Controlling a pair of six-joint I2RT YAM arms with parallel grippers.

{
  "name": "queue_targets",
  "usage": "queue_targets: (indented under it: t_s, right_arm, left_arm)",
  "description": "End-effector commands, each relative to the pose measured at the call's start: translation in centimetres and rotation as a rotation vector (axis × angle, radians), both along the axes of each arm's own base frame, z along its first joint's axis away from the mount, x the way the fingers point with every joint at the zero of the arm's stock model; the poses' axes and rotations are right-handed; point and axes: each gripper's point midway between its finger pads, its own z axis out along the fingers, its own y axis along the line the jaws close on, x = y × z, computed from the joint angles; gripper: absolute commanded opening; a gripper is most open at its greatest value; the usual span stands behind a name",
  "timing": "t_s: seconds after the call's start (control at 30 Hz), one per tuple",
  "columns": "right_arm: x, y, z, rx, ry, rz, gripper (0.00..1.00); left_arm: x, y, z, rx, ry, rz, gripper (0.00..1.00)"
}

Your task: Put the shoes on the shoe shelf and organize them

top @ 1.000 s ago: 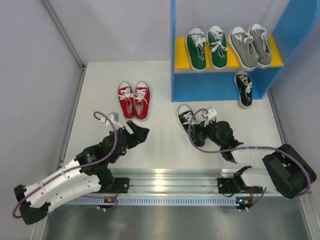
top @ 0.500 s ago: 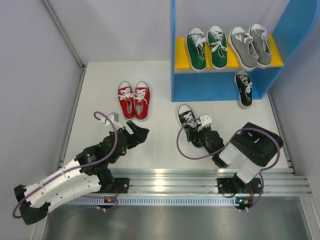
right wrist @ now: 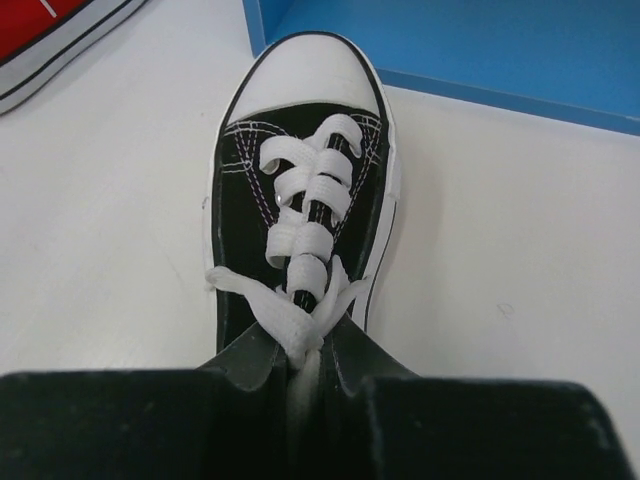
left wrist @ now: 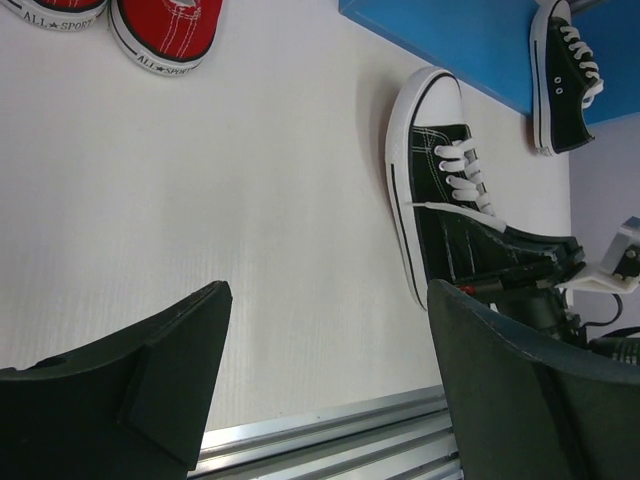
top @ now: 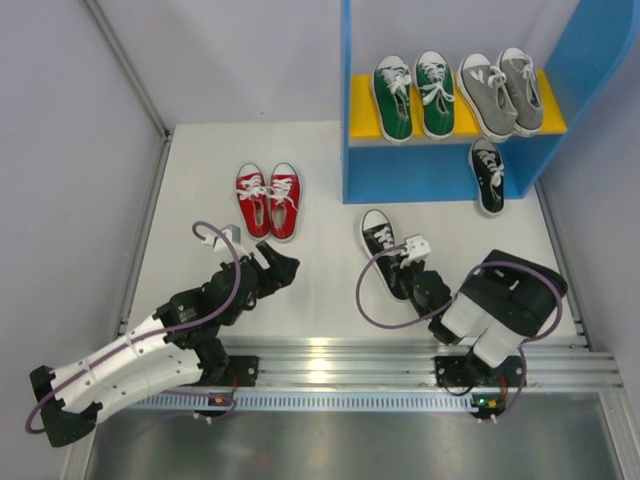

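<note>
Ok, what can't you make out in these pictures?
Heel of the near black shoe: right wrist view, covered by the right gripper.
The red shoes and far black shoe: left wrist view, cut off by the top edge.
Back of the shelf lower level: top view, under the yellow board.

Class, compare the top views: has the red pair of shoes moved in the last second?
No. The red shoes lie where they were, left of the blue shoe shelf.
</note>
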Motion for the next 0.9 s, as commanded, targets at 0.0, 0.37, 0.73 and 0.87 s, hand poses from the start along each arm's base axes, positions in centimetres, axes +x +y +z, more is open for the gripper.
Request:
queue_targets:
  t_s: [0.0, 0.37, 0.73, 0.87]
  right_arm:
    - [-0.6, -0.2, 5.6, 0.113, -0.152, 0.008, 0.00]
    - [0.6, -6.8, 14.8, -0.046, -0.050, -0.232, 0.00]
    - [5.7, -15.5, 14.4, 0.027, 0.025, -0.423, 0.00]
    - [7.2, -16.7, 14.5, 0.042, -0.039, -0.444, 0.00]
  left_arm:
    - [0.2, 0.0, 0.3, 0.009, -0.007, 0.005, 0.84]
    - [0.3, 0.0, 0.6, 0.007, -0.016, 0.007, 0.84]
    - [0.0, 0.5, 1.3, -0.016, -0.046, 0.001, 0.84]
    - [-0.2, 1.0, 1.4, -0.028, -0.065, 0.006, 0.84]
